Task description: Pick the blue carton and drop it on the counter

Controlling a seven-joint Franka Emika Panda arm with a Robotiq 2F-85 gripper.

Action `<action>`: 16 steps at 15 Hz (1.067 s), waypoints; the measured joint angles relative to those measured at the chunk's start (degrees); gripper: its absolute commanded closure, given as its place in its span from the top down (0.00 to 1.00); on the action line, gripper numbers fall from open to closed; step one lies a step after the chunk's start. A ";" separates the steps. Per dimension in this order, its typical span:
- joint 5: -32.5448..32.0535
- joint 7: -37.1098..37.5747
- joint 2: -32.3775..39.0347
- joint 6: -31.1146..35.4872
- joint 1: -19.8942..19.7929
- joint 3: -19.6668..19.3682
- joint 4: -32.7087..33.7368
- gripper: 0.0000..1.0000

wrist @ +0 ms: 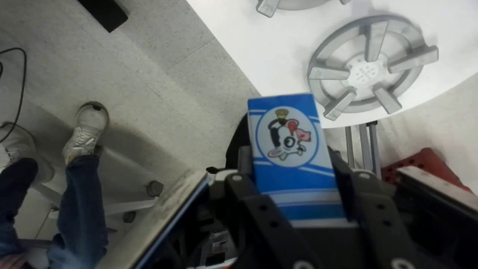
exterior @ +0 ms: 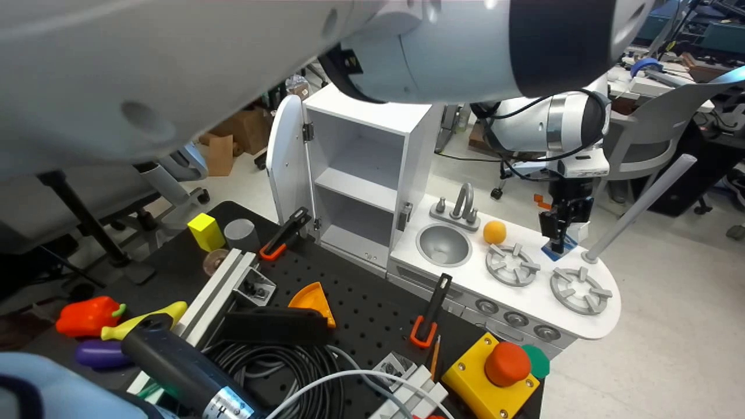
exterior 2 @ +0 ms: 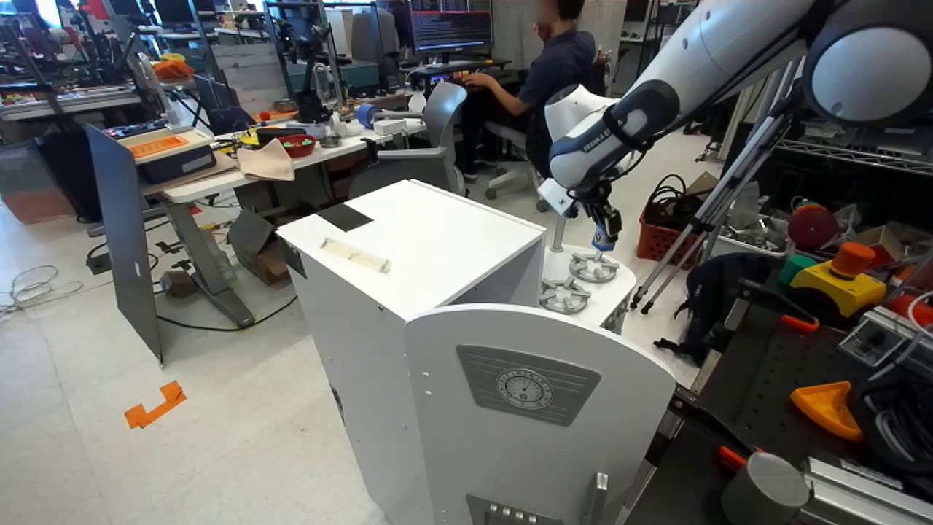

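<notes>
A small blue carton [wrist: 291, 149] with white bands and a drawn cow face is held by the black two-fingered gripper [wrist: 291, 164]. The carton's two long sides are hugged by the fingers, one on each side. In an exterior view, the carton is seen near the far right part of the low white toy-kitchen counter [exterior: 533, 299], close to a tall round grey pole [exterior: 640, 207]. Whether the counter is touched by the carton cannot be told. Two round grey burners [exterior: 515, 273] are set on the counter, nearer than the carton. A round orange thing [exterior: 495, 232] is found between the left burner and a round silver sink bowl [exterior: 444, 245]. Farther left, a tall white cupboard [exterior: 364, 109] is placed, its white door [exterior: 288, 163] wide open.
</notes>
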 measured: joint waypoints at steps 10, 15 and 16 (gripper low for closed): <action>-6.00 17.30 6.02 -8.32 0.69 -0.84 10.87 0.21; -3.62 15.34 5.98 -8.48 -1.78 6.12 10.15 0.21; -2.47 14.42 5.91 -8.14 -2.42 7.74 10.38 0.21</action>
